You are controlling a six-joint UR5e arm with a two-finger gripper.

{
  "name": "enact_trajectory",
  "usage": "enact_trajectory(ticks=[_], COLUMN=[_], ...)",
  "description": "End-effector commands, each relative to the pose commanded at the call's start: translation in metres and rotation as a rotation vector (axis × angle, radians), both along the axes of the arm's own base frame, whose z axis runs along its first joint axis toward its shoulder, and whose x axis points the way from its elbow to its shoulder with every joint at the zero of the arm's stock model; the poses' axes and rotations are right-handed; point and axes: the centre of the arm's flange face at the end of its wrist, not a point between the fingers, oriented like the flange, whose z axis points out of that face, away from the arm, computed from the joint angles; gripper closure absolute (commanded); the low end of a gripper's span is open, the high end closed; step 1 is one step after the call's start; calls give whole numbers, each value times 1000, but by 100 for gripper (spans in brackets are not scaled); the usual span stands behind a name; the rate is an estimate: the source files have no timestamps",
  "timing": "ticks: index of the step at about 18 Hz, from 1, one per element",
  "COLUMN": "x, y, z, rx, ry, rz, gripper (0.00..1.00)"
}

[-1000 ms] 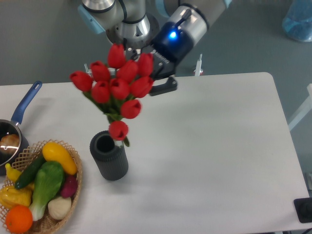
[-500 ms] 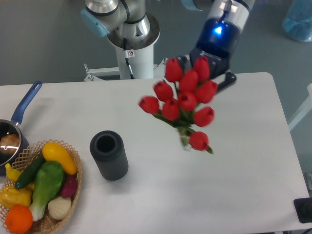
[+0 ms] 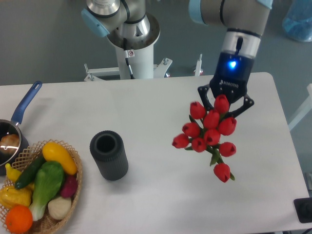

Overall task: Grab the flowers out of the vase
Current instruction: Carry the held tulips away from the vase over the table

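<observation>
A white table (image 3: 161, 107) fills most of the view. At its left edge sits a pan (image 3: 10, 139) with a blue handle. Just in front of the pan is a woven basket (image 3: 73, 183) full of vegetables, yellow, green, white and orange.

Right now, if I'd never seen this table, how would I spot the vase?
Start at the wicker basket of vegetables at the white table's left end. Just right of it stands the vase, a short dark cylinder with a ribbed side and an empty round mouth. It is the only dark upright tube there.
</observation>
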Motion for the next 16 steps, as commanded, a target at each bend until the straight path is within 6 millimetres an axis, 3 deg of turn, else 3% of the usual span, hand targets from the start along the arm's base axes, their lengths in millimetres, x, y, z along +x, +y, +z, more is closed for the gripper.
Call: enact_trajectory(ticks=[4,7,11,16], x=[-7,-26,-47,-42], y=[28,22,30,37], z=[-28,-43,-50,-62], rx=[-194,-373,-399,-451], ry=[28,14,60,79], rz=[-13,-9,-95,-138], gripper=[100,100,100,100])
